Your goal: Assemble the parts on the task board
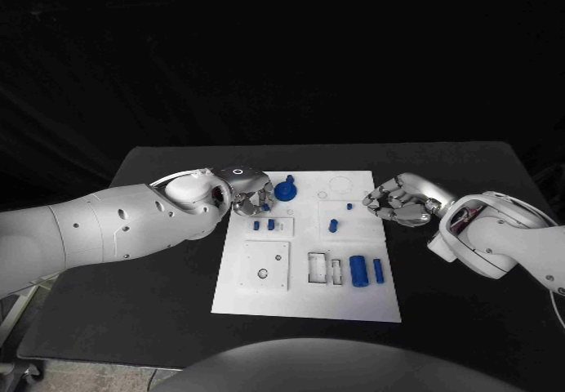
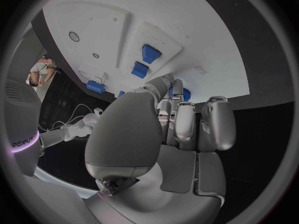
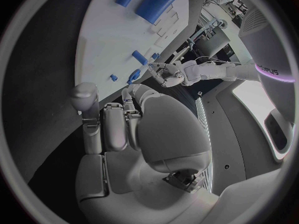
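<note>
Reading from left to right, you see the left hand [image 1: 245, 191] at the task board's [image 1: 253, 302] upper left edge, its fingers curled in; whether they pinch anything you cannot tell. The left wrist view shows those fingers [image 2: 185, 122] drawn together over the board, close to a blue piece partly hidden behind them.

The task board lies in the middle of the black table [image 1: 117, 310], its long axis running away from you. On it you can count eight blue parts:
- one knobbed part [image 1: 286, 191] just beside the left hand, and one small piece at its fingertips;
- two small blocks [image 1: 264, 224] side by side below it;
- one short peg [image 1: 333, 226] and one tiny piece [image 1: 349, 207] right of centre;
- one thick cylinder [image 1: 358, 270] and one thin cylinder [image 1: 379, 271], lying parallel near the lower right, long axes along the board's length.

The right hand [image 1: 396, 201] sits at the board's right edge, fingers curled in on nothing.
</note>
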Robot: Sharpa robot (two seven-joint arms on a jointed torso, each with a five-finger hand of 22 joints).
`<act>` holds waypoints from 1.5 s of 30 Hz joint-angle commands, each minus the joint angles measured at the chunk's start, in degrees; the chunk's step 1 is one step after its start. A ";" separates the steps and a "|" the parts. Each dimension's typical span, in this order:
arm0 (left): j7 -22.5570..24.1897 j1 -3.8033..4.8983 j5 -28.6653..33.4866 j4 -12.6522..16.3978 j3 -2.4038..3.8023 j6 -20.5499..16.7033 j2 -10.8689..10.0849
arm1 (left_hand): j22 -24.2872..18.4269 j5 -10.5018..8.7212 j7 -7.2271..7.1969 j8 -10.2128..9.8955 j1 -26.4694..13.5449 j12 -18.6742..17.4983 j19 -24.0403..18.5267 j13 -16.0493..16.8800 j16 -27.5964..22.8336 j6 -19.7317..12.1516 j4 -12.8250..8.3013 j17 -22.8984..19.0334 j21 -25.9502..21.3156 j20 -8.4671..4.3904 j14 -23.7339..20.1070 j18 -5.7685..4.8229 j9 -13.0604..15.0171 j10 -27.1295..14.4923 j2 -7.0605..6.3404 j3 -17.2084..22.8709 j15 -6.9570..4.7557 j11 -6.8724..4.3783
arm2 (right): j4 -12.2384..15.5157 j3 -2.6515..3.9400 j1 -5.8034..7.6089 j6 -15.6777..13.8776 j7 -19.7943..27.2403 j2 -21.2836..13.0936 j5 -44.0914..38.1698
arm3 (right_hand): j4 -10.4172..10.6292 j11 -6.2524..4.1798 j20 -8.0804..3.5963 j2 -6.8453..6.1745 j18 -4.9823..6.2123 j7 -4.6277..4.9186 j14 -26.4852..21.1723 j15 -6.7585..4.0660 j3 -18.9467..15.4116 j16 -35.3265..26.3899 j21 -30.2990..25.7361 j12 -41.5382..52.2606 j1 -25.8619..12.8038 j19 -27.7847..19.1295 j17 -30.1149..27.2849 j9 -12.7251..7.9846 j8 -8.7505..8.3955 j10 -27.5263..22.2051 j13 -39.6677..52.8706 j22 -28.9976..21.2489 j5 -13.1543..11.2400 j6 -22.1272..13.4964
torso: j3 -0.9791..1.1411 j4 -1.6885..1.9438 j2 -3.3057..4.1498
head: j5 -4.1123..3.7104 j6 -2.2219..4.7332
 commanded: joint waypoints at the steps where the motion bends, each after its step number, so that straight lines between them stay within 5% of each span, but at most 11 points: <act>1: 0.14 -0.11 -0.32 0.04 -0.09 0.07 0.36 | 10.91 0.20 0.97 0.12 0.01 -0.15 -0.27 0.08 -0.23 1.05 -0.13 -0.02 -0.13 0.04 -0.43 -0.38 0.09 0.25 0.13 0.00 -0.10 0.06 | 0.00 0.01 -0.03 0.32 -0.14 0.07 0.13 | 0.03 0.23 -0.03 0.06 0.41 -0.03 1.38 0.44 0.29 -0.19 -0.36 -0.17 0.55 -0.45 1.10 0.00 0.00 -0.23 7.14 5.10 0.21 -0.13 | 0.00 0.02 0.00 | 0.04 0.01; 30: -0.58 -0.23 -0.59 -0.42 -0.11 2.70 0.99 | 10.74 0.14 0.92 -0.32 0.09 -0.68 -0.65 0.15 -0.64 0.46 -0.46 -0.70 -0.73 -0.02 -0.86 -0.26 -0.11 -0.33 -0.07 -0.05 -0.17 0.13 | -0.19 0.01 -0.06 0.42 -0.26 0.17 0.29 | 0.00 0.22 -0.04 0.07 0.42 -0.03 1.38 0.43 0.33 -0.16 -0.39 -0.15 0.54 -0.46 1.13 -0.02 -0.05 -0.20 7.17 5.10 0.20 -0.22 | 0.02 0.01 -0.01 | -0.01 0.01; 38: -0.57 -0.37 -0.67 -0.52 -0.13 1.75 0.79 | 10.40 -1.82 -0.26 -5.37 -0.73 -3.11 -1.47 -0.14 -1.10 -8.60 0.02 -1.51 -1.98 0.01 -1.70 -0.05 -2.78 -5.34 -0.85 0.38 0.07 0.80 | -0.21 0.01 -0.07 0.42 -0.28 0.12 0.30 | 0.00 0.22 -0.04 0.07 0.42 -0.03 1.38 0.43 0.33 -0.16 -0.39 -0.15 0.54 -0.46 1.13 -0.02 -0.05 -0.20 7.17 5.10 0.20 -0.22 | 0.01 0.00 0.00 | 0.11 0.01; 45: -0.66 -0.39 -0.77 -0.78 -0.13 0.44 0.61 | 10.33 -2.36 -1.65 -5.67 -1.08 -3.32 -1.65 0.00 -1.28 -12.75 0.41 -1.96 -2.28 0.31 -2.14 -0.01 -4.22 -7.51 -1.52 0.75 0.49 1.35 | -0.28 0.01 -0.07 0.47 -0.29 0.21 0.31 | 0.00 0.22 -0.04 0.07 0.42 -0.03 1.38 0.43 0.33 -0.16 -0.39 -0.15 0.54 -0.46 1.13 -0.02 -0.05 -0.20 7.17 5.10 0.20 -0.22 | 0.02 0.03 -0.02 | 0.22 0.01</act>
